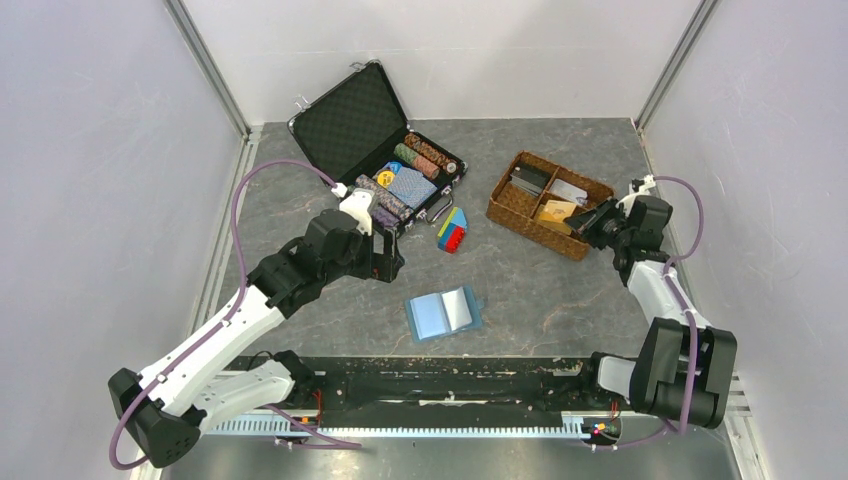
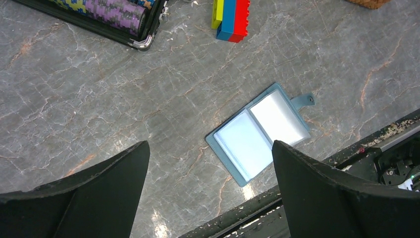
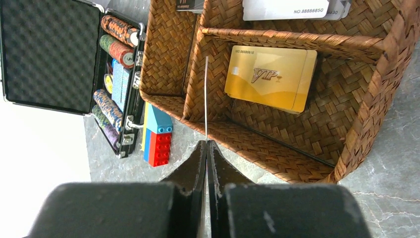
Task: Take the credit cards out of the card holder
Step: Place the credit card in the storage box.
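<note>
The light-blue card holder [image 1: 444, 313] lies open and flat on the table near the front edge; in the left wrist view the card holder [image 2: 260, 133] shows pale, glossy inner pockets. My left gripper [image 1: 386, 262] [image 2: 210, 145] hangs open above the table, up and left of it, holding nothing. My right gripper [image 1: 592, 222] [image 3: 206, 142] is shut on a thin credit card [image 3: 206, 94], seen edge-on, over the brown wicker tray [image 3: 376, 99]. An orange-yellow credit card [image 3: 271, 77] [image 1: 557, 211] lies in the tray's near compartment, and pale cards [image 3: 285, 7] lie in the far one.
An open black chip case [image 1: 350, 120] with poker chips and a blue-patterned card deck [image 1: 412, 186] stands at the back left. A coloured toy-brick block [image 1: 452, 230] [image 2: 233, 17] [image 3: 158, 136] sits between the case and the wicker tray [image 1: 510, 215]. White walls enclose the table.
</note>
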You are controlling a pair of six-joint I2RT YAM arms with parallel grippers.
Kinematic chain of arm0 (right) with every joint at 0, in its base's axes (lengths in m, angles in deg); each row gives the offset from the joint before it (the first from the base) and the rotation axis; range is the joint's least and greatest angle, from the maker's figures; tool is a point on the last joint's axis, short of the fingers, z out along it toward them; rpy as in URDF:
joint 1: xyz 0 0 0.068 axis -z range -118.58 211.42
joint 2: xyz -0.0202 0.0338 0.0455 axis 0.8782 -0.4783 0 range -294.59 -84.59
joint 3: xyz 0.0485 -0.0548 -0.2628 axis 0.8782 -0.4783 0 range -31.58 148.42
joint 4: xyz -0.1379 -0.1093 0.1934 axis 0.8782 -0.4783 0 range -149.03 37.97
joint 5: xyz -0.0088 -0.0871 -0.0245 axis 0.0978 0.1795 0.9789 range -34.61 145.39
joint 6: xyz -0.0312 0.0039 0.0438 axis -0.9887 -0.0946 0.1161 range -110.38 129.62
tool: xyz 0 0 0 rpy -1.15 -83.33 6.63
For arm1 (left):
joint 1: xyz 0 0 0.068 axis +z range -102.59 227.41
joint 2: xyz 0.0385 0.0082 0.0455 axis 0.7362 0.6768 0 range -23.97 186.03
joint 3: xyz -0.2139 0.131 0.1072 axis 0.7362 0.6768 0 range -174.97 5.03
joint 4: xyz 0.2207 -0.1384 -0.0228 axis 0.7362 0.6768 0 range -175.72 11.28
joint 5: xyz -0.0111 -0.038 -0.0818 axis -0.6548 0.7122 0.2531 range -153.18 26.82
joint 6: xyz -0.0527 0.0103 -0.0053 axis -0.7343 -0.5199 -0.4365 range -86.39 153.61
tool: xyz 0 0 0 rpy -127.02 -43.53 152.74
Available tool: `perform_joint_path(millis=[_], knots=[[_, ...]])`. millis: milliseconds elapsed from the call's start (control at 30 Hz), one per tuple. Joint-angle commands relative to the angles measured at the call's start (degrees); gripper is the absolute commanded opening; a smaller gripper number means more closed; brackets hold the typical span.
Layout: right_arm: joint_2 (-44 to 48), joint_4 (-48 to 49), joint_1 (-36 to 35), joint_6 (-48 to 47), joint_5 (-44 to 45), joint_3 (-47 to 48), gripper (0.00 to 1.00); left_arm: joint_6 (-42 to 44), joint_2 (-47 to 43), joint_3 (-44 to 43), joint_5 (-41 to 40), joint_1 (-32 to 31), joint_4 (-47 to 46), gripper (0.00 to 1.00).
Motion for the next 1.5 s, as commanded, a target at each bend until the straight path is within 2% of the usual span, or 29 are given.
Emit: perform_joint_path(millis=[0,467,1233,1467], knots=[[-2.02,4.53,0.69,1.57,-0.47,2.44,0.00,3.77,-0.52,-0.12,-1.17,-0.04,0.15,1.00],[-8.54,10.02,0.68,5.46,-2.29,2.35,0.00,3.85,-1.13,-0.17,-1.98,-0.05,0.66,1.00],[-16.70,10.79,0.68,4.89,-2.73,4.99,0.00,4.31,-1.39,-0.16,-2.29,0.00,0.93,1.00],[-17.83,9.85,0.68,4.63,-2.15,4.99,0.07,4.34,-1.11,-0.25,-2.60,-0.04,1.02,1.00]])
